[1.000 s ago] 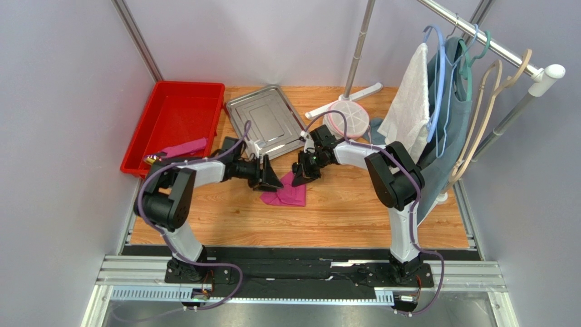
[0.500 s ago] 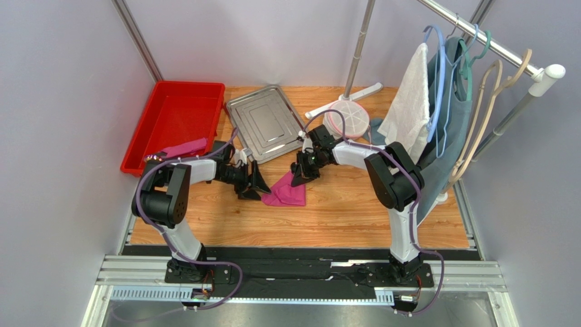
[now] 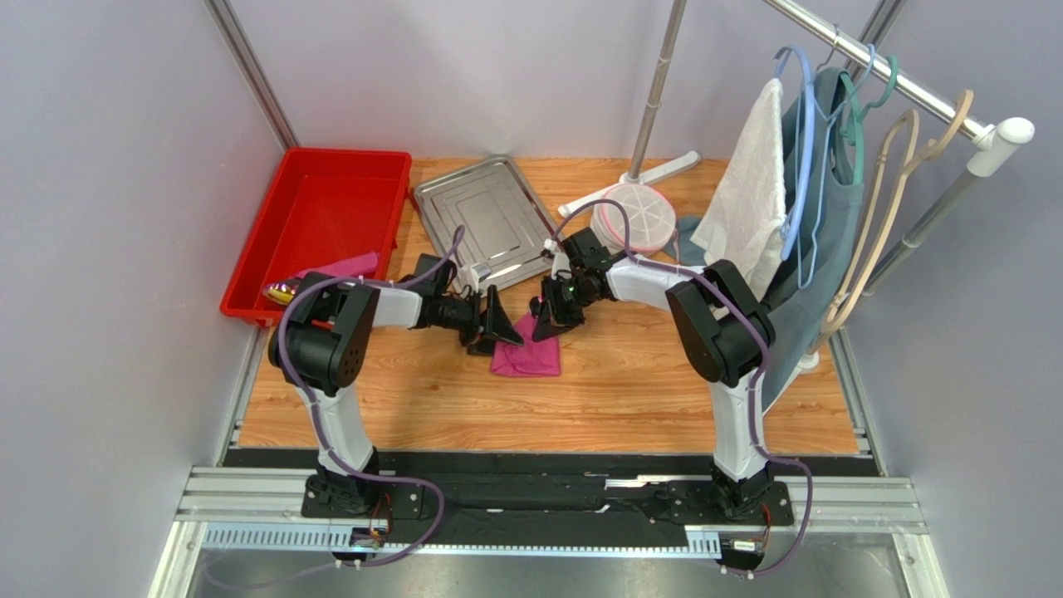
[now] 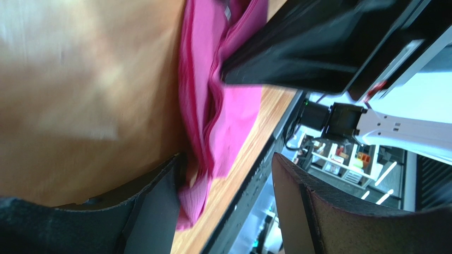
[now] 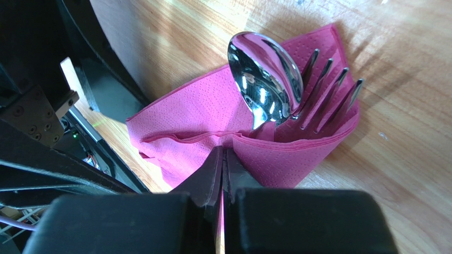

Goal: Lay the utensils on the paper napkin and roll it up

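Desk (image 3: 624,386): light wooden boards.
Far left corner: red tray (image 3: 327,212), lying flat.
Far middle: steel tray (image 3: 480,224), flat and slanted, just beside the red tray.
Far right of middle: round white disc (image 3: 634,221) with a pink rim, near the white stand foot (image 3: 651,172).
Middle: paper napkin (image 3: 530,359), magenta, folded over on the wood.
In its fold: utensils (image 5: 270,84), a spoon and a fork with their heads sticking out.

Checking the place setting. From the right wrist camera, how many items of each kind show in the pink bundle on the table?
Shiny silver metal spoon: 1
Shiny silver metal fork: 1
Folded magenta paper napkin: 1
Total: 3
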`<state>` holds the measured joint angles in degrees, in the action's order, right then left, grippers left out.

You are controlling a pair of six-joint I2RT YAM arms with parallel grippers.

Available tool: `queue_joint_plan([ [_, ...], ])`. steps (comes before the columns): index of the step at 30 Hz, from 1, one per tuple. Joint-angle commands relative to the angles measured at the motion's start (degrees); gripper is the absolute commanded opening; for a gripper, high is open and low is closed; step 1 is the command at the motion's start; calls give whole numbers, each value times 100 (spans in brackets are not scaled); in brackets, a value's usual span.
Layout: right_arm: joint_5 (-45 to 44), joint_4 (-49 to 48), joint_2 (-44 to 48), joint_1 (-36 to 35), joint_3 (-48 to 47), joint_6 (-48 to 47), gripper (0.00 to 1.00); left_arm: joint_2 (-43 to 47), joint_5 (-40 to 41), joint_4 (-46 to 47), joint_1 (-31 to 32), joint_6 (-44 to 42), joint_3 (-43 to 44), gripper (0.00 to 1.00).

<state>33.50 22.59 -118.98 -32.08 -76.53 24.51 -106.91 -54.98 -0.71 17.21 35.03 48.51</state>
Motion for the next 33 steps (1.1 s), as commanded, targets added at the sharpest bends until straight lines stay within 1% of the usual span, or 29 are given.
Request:
queue_joint_plan([
  [1,-810,97,-354,-44,59,-298,0,-303,418,818,177,109,325,70],
  [4,-836,88,-363,-44,68,-298,0,-514,357,976,291,233,431,70],
  [6,-845,88,-389,-44,68,-289,0,-646,287,994,300,285,475,67],
  [8,-853,96,-389,-44,94,-272,0,-594,199,749,283,154,493,65],
  [10,-880,97,-381,-36,103,-263,0,-445,172,458,248,-39,326,64],
  [16,-889,88,-398,-44,121,-236,0,12,32,-332,-296,-338,-122,62],
  [17,-889,79,-398,-44,121,-219,0,100,14,-542,-341,-486,-140,61],
  [19,-897,53,-398,-44,130,-193,0,188,-30,-632,-403,-541,-193,60],
  [22,-898,35,-389,-44,139,-166,0,276,-91,-650,-412,-471,-175,54],
  [23,-906,35,-389,-44,139,-140,0,302,-100,-580,-412,-375,-167,47],
  [25,-906,26,-389,-36,147,-114,0,399,-83,-544,-403,-304,-140,38],
  [26,-906,18,-381,-44,147,-105,0,460,-92,-457,-394,-190,-140,31],
  [27,-898,17,-380,-44,156,-105,0,513,-83,-465,-368,-180,-123,28],
  [29,-897,0,-380,-44,174,-96,0,733,13,-535,-245,-206,-70,24],
  [33,-915,0,-372,-36,182,-78,0,927,93,-500,45,-145,61,19],
])
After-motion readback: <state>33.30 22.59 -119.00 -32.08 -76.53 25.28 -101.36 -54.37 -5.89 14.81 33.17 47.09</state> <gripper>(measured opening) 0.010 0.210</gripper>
